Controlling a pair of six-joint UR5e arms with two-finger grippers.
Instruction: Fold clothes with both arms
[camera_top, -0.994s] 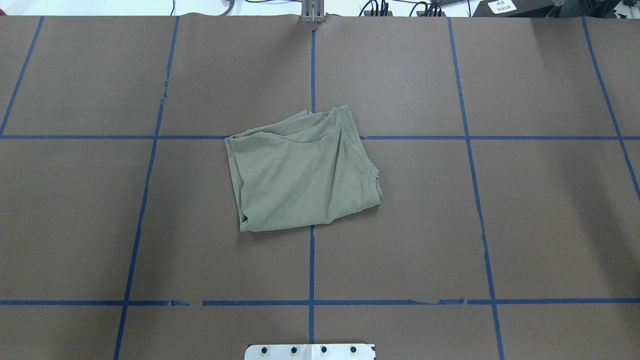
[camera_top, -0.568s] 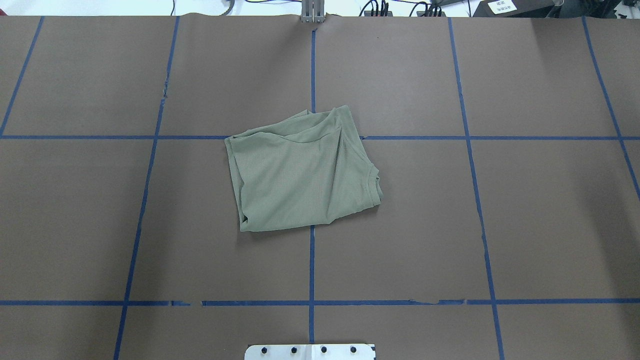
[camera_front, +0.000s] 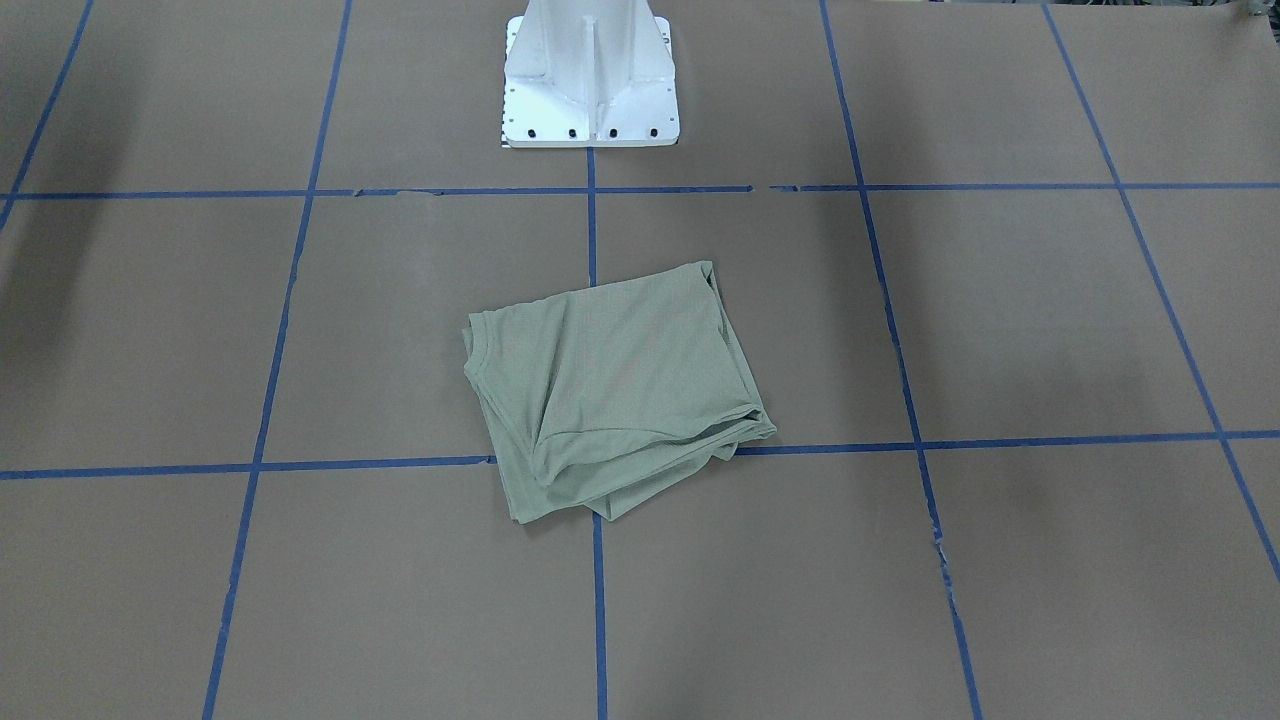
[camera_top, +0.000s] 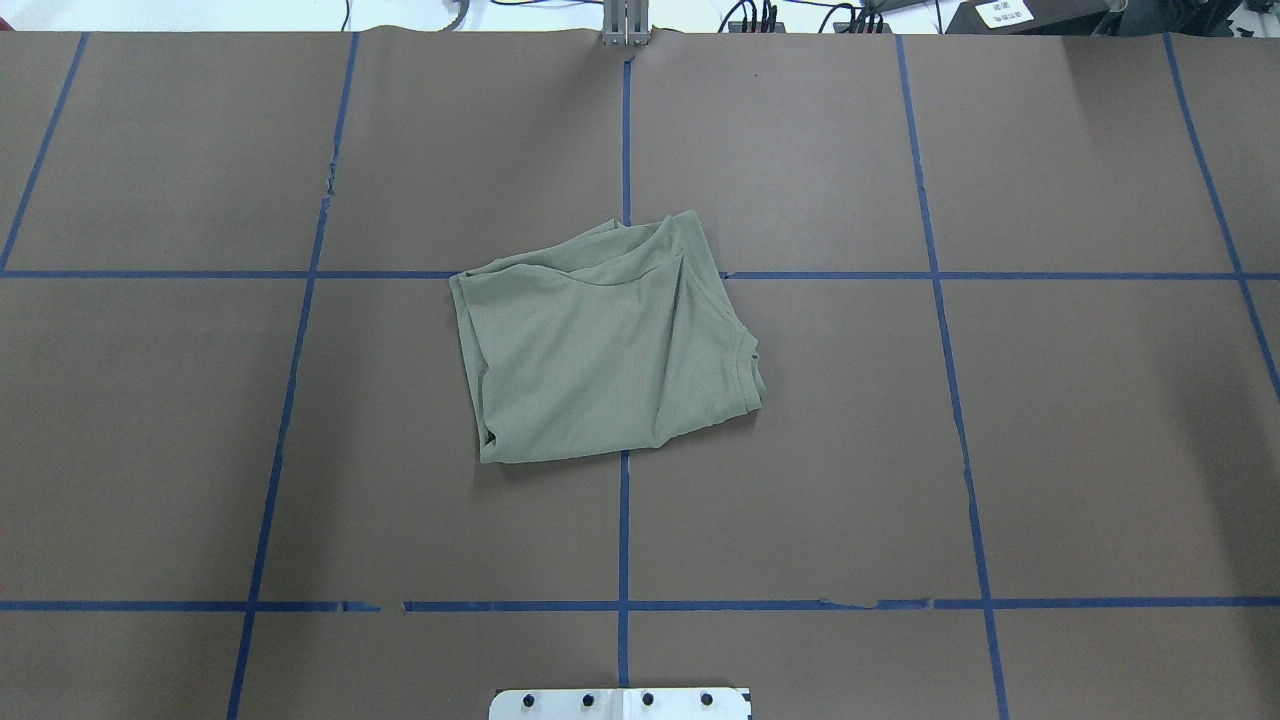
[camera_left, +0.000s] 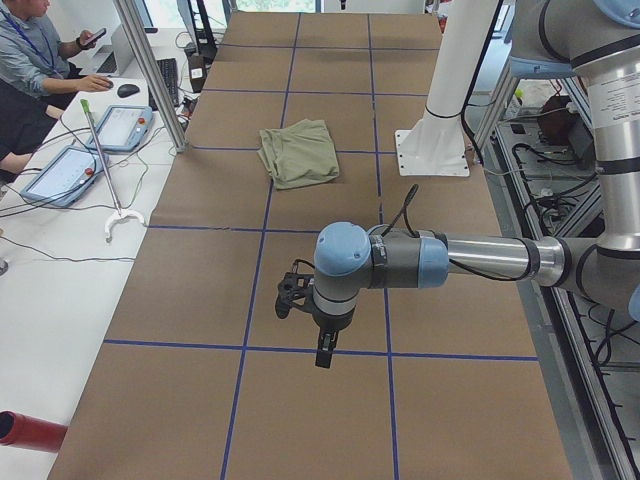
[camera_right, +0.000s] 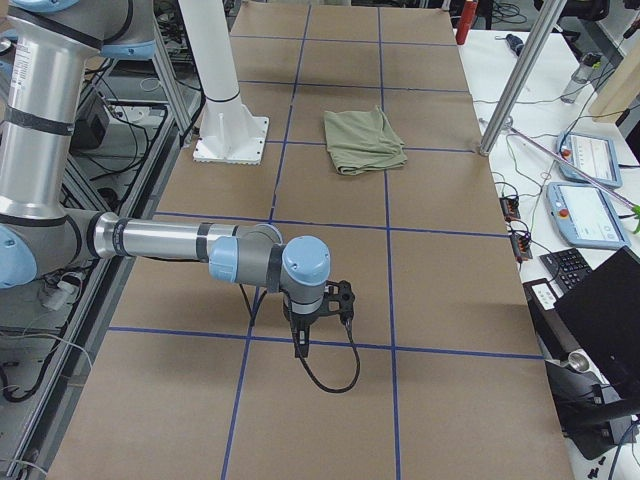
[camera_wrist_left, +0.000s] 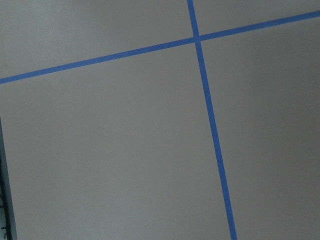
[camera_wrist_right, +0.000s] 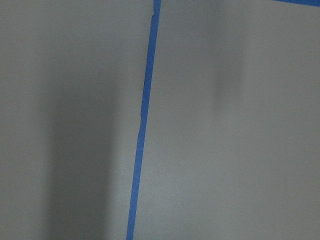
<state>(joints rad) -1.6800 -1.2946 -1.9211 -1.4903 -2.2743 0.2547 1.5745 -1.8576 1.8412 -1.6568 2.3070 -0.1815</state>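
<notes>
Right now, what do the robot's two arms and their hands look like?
The left arm and the right arm are silver-grey tubes with light blue joint caps. Each carries a black cable and ends in a small black hand: left hand, right hand.

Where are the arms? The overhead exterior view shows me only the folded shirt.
Observer: The left hand hangs over brown paper toward the robot's left end of the table, far from the shirt.
Operator: And the right one?
Observer: The right hand hangs toward the opposite end, equally far from the shirt, with no cloth in it.
</notes>
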